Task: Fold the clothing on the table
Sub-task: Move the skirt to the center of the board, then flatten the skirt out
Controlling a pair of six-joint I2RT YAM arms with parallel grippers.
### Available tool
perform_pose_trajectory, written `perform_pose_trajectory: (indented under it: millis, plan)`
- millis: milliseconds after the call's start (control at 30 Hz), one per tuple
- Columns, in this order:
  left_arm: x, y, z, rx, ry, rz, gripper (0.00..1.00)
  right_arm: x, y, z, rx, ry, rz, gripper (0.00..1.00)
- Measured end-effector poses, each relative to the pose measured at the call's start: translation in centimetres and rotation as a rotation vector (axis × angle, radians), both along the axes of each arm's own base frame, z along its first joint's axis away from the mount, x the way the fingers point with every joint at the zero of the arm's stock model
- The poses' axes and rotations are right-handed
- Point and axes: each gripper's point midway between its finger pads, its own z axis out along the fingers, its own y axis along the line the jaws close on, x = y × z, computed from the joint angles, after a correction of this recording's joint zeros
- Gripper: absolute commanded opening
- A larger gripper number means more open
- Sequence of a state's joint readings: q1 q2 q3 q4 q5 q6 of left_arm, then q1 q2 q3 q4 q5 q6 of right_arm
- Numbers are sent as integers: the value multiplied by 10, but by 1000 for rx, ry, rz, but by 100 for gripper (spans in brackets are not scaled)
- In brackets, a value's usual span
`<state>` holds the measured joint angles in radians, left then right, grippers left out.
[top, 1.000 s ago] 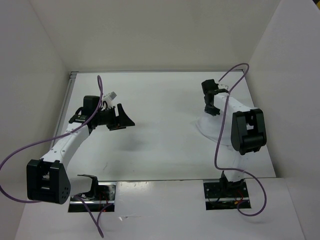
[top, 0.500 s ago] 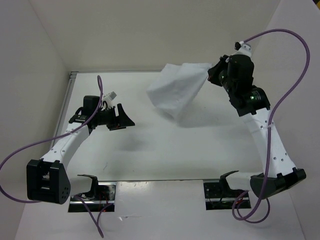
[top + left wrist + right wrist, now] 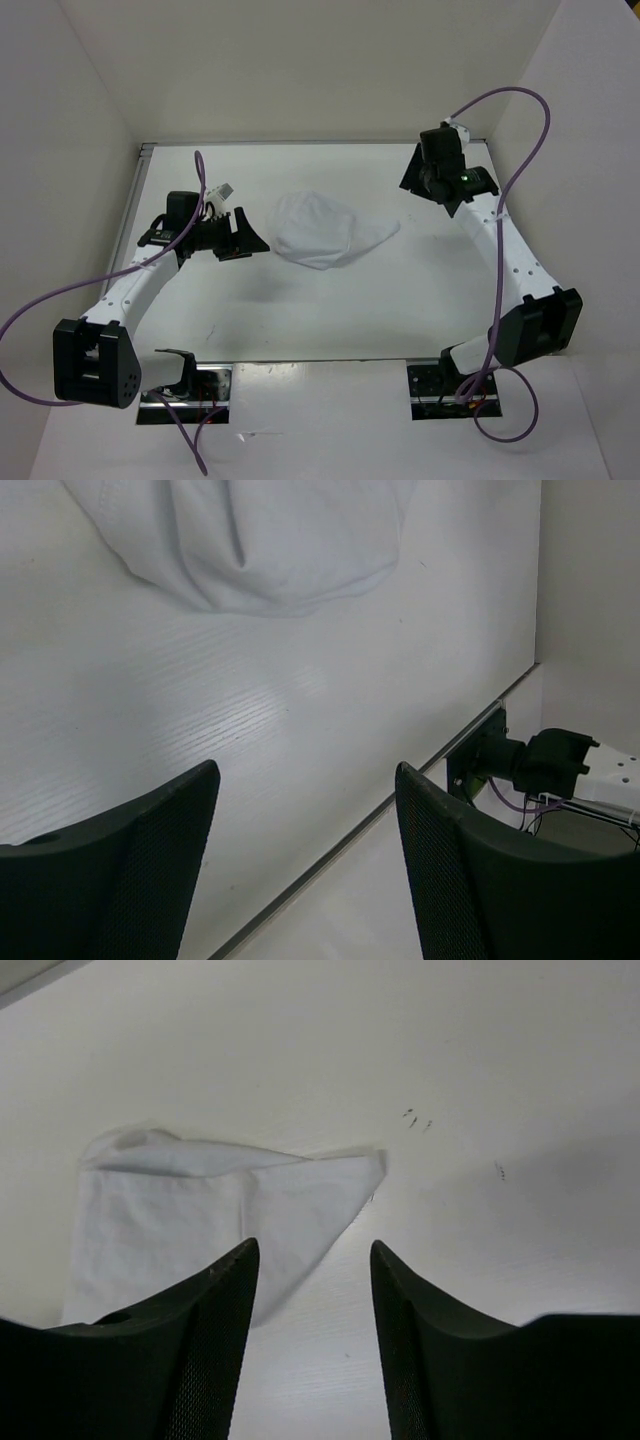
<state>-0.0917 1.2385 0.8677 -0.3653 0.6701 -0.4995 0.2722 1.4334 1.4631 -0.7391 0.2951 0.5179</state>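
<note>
White clothing point(image 3: 325, 230) lay rumpled mid-frame on the table point(image 3: 330, 310). Left of it the left gripper point(image 3: 252, 238), and at upper right the right gripper point(image 3: 413, 178), gaped empty.

Left wrist view: clothing point(image 3: 270, 540) is running off the top edge, so only its lower part is showing. Left pincer point(image 3: 305, 772) fingers are getting cut off by the bottom edge. Right wrist view: a right pincer point(image 3: 314, 1247) finger is covering the clothing's near corner. Dark specks point(image 3: 415, 1120) on the tabletop point(image 3: 480, 1060) are reading too small to ID.
</note>
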Motion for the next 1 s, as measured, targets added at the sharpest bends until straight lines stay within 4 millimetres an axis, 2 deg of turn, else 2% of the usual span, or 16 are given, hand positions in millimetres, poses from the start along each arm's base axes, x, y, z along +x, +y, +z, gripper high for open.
perform_pose_trajectory:
  millis: [133, 200, 300, 333, 400, 467, 533, 600, 800, 900, 933, 1000]
  plan:
    - [1, 2, -1, 10, 0, 11, 78, -4, 27, -8, 54, 19, 112, 54]
    - [2, 2, -2, 13, -1, 13, 78, -9, 55, -21, 73, 52, 198, 52]
    - [2, 2, -2, 13, -1, 13, 78, -16, 109, -54, 91, 135, 331, 49]
    - [2, 2, -2, 13, -1, 14, 78, -18, 128, -73, 95, 179, 372, 49]
    - [2, 2, -2, 13, -1, 13, 78, -24, 152, -108, 88, 263, 413, 49]
    - [2, 2, -2, 13, -1, 13, 78, -30, 164, -143, 74, 344, 424, 47]
    - [1, 2, -3, 14, 3, 14, 78, -36, 164, -170, 58, 416, 406, 47]
    - [0, 2, -4, 14, 7, 13, 78, -35, 161, -186, 43, 449, 374, 47]
    - [0, 2, -2, 13, -1, 14, 78, -29, 154, -189, 21, 438, 308, 46]
    - [0, 2, -2, 13, -2, 14, 78, -27, 152, -197, 7, 448, 287, 35]
    - [0, 2, -2, 13, -2, 13, 78, -27, 152, -201, 3, 457, 283, 26]
    - [0, 2, -2, 13, -2, 13, 78, -28, 151, -212, -3, 479, 272, 16]
